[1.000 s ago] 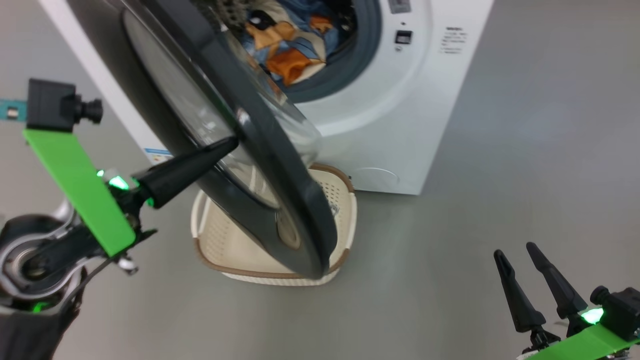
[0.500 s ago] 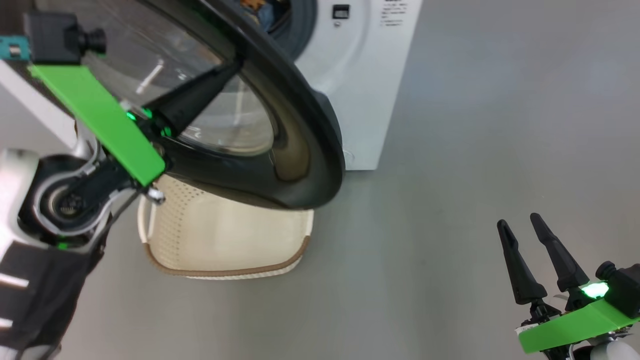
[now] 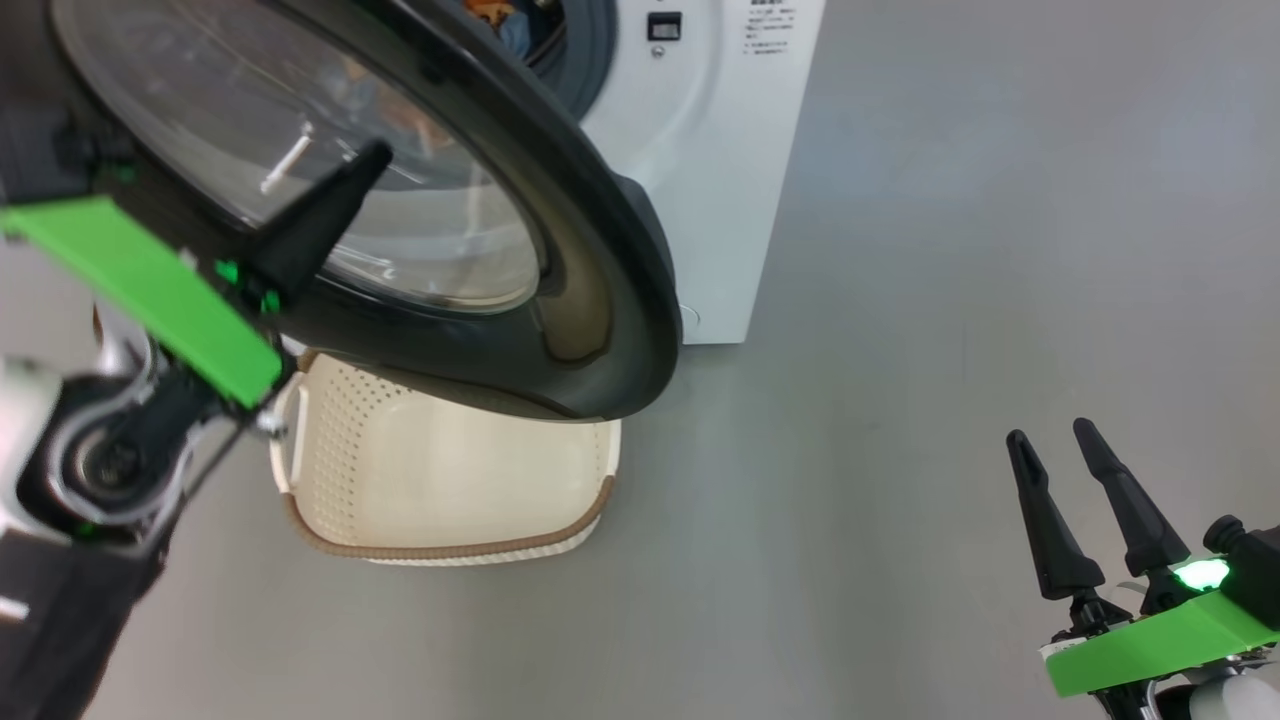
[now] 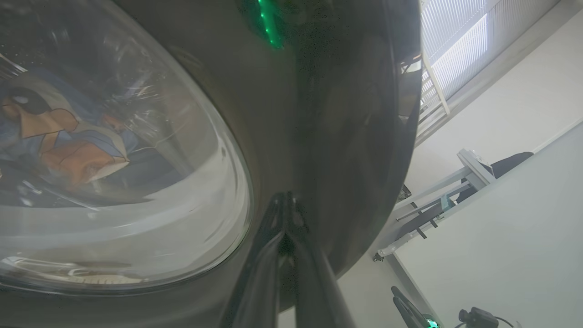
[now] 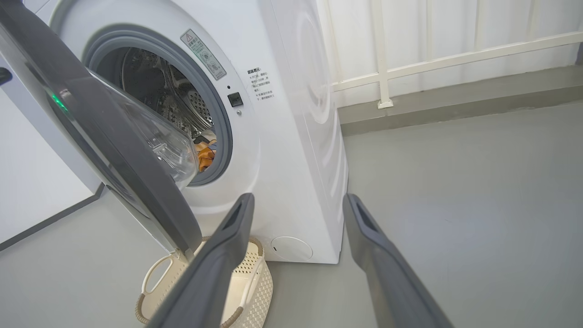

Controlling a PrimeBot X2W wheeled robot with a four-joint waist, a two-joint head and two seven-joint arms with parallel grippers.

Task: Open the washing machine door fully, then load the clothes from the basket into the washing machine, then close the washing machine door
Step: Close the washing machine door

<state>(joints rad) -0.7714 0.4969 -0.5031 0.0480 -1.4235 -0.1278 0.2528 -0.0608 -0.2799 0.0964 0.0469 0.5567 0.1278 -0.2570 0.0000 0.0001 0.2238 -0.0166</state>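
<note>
A bare indoor test room set up as a laundry corner, more lab than home: a white washing machine (image 5: 291, 136) on a smooth grey floor (image 5: 455, 182) with a laundry basket (image 3: 440, 490) before it, plain white walls (image 4: 524, 91), a white rail (image 5: 455, 57) along one wall, window blinds (image 4: 455, 45) and a metal-framed stand (image 4: 469, 171)

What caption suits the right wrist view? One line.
Open right gripper faces the washing machine, its door partly open, clothes inside, basket below.

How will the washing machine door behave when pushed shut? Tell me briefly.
The washing machine door looks stiff and fairly heavy: wide black rim, thick domed glass. Hinged, it should swing, not slide. Its glossy rim may slip under the left gripper, jaws shut.
</note>
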